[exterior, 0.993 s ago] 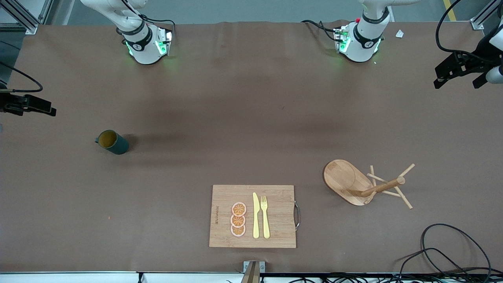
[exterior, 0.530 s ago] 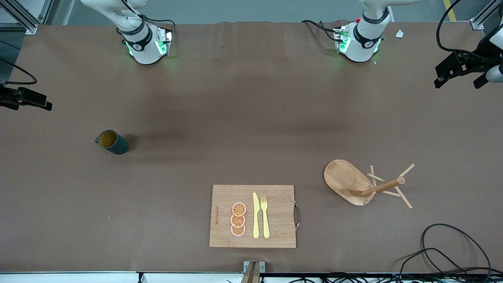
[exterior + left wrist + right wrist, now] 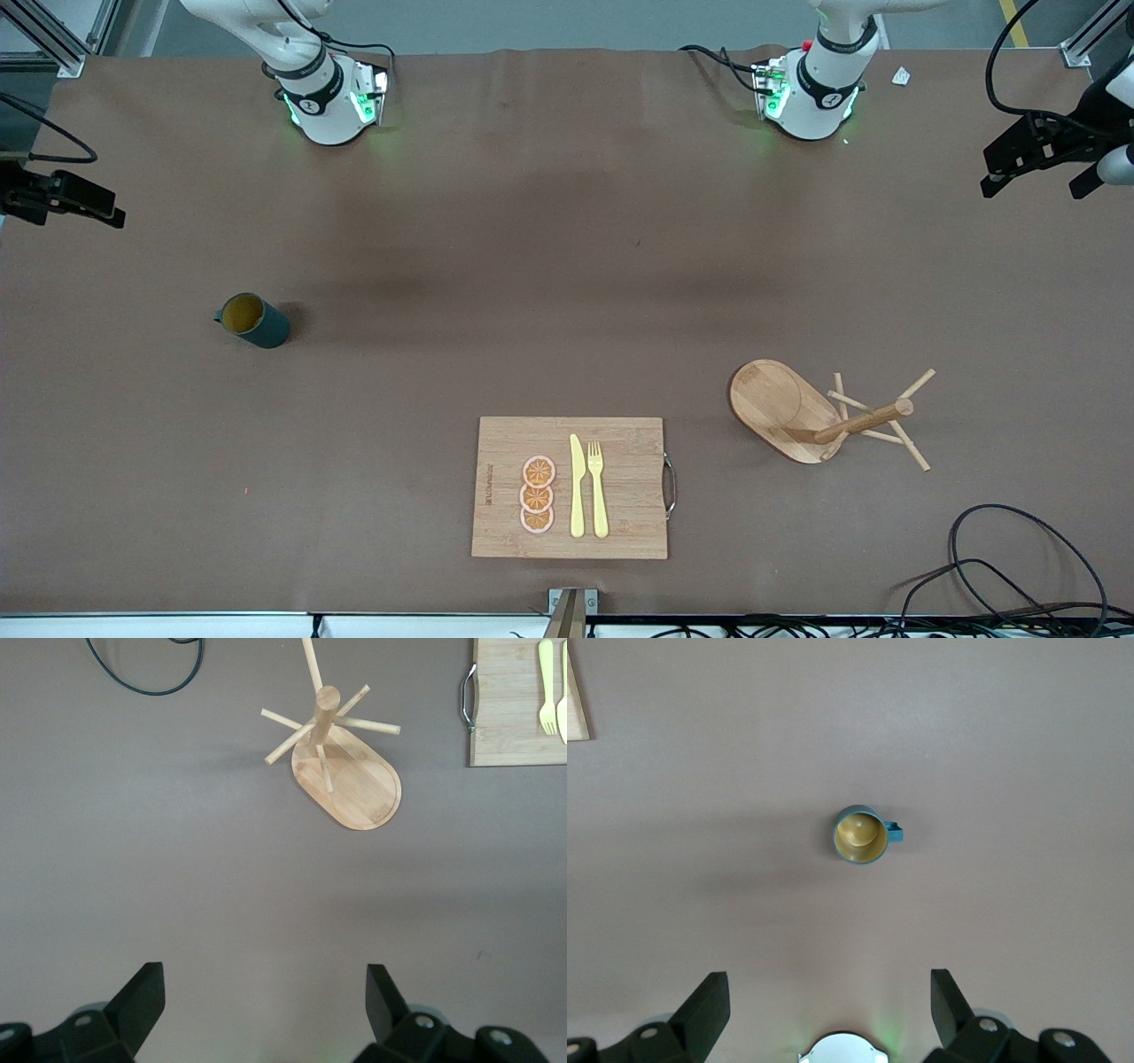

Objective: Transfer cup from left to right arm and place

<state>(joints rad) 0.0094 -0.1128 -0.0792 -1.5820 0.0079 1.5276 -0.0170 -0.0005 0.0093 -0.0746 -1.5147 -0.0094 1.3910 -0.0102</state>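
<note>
The cup (image 3: 253, 320), dark teal with a yellowish inside, stands upright on the brown table toward the right arm's end, its small handle pointing to that end. Nothing touches it. In the right wrist view the cup (image 3: 860, 835) lies well ahead of my right gripper (image 3: 828, 992), whose jaws are wide open and empty. From the front, my right gripper (image 3: 84, 208) hangs over the table's edge at the right arm's end. My left gripper (image 3: 1032, 177) hangs over the edge at the left arm's end. It is also open and empty (image 3: 264, 988) above bare table.
A wooden peg rack (image 3: 828, 416) on an oval base stands toward the left arm's end. A bamboo cutting board (image 3: 620, 532) near the front edge carries orange slices (image 3: 537, 494), a yellow knife (image 3: 577, 487) and a fork (image 3: 598, 489). Black cables (image 3: 1010, 567) lie at the near corner.
My right gripper has drifted away from the front camera along the table's edge. The left gripper has barely shifted. The cup has not moved.
</note>
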